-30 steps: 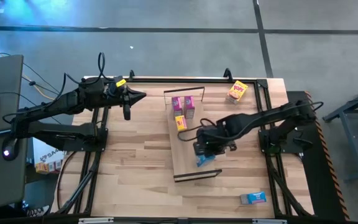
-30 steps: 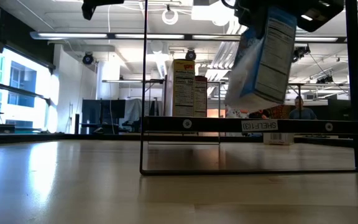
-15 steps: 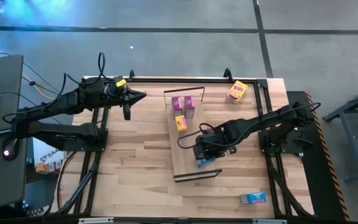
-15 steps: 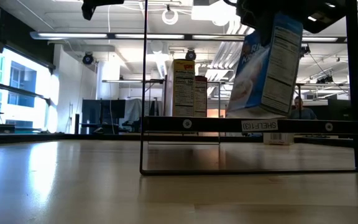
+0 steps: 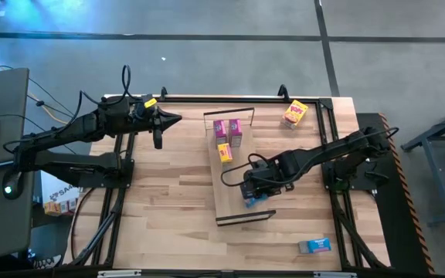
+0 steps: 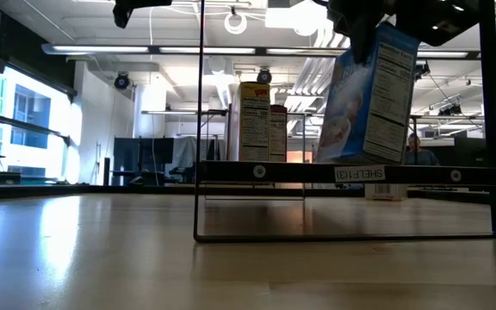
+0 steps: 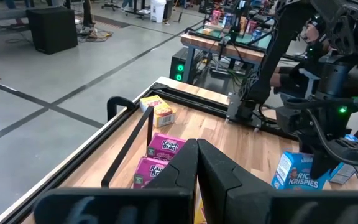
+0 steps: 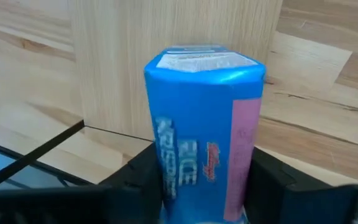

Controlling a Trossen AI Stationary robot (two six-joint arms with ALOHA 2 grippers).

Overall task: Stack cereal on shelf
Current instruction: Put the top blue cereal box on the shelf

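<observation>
A light-blue cereal box (image 8: pixel 204 124) stands leaning on the shelf's pale plank (image 5: pixel 230 193), near its near end, with my right gripper (image 5: pixel 252 185) over it and opening around it. Farther along the plank stand two pink boxes (image 5: pixel 228 130) and a yellow one (image 5: pixel 225 152). In the low view the blue box (image 6: pixel 368 95) leans, its lower end down at the plank. My left gripper (image 5: pixel 174 118) hovers shut at the table's far left, holding nothing. My right gripper has the blue box between its two fingers (image 8: pixel 135 180), on two opposite sides (image 8: pixel 163 174) near the box's upper end. The fingers come from above, pointing steeply down. The box leans a little, its lower end (image 6: pixel 360 155) at the shelf plank.
Another yellow box (image 5: pixel 295 113) lies on the table at the far right, and another blue box (image 5: pixel 314 245) near the front right edge. Thin black frames (image 5: pixel 229 112) rise at both ends of the shelf. Bare plank lies between the yellow box and the blue one.
My right gripper has sunk a little over the shelf with the blue box. The box hung tilted clear of the plank; now its lower end is down at the plank and it leans less.
</observation>
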